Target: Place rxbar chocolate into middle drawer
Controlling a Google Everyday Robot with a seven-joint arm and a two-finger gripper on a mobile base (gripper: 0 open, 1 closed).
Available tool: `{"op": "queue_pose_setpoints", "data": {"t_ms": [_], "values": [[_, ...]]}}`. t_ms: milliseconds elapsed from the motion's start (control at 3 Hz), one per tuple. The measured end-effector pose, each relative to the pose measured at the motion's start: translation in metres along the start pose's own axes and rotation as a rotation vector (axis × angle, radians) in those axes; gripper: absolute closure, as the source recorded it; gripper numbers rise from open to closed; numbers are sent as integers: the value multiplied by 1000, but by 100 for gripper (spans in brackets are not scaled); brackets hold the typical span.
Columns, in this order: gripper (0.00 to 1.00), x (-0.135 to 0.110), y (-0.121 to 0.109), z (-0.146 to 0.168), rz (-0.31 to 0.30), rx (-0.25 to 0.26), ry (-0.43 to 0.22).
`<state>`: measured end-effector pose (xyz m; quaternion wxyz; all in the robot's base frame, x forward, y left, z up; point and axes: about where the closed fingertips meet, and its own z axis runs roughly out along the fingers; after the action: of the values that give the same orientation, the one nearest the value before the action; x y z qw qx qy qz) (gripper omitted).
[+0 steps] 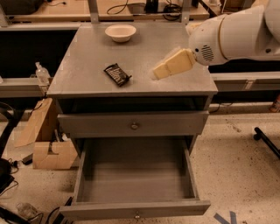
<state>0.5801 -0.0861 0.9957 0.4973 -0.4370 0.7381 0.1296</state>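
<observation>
Flat, black-wrapped rxbar chocolate (pixel 117 74) lying on matte grey surface (pixel 83 83), close to front edge. Smooth cream wedge of gripper (pixel 157 73) poised just right of it, apart; open or closed, cannot tell. Middle drawer (pixel 175 208) pulled fully out below.

Looks like a robot lab: cabled workbench (pixel 57 11) far, cardboard scraps (pixel 54 155) on speckled floor (pixel 236 166) left, gripper (pixel 158 73) over grey cabinet (pixel 87 65), right side.
</observation>
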Motion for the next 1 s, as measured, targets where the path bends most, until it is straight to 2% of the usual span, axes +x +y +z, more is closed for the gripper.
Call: {"op": "queue_pose_setpoints", "data": {"t_ms": [333, 667, 1000], "values": [[0, 1, -1, 18, 17, -1, -15], [0, -4, -1, 66, 31, -41, -91], [0, 8, -3, 122, 31, -82, -122]]}}
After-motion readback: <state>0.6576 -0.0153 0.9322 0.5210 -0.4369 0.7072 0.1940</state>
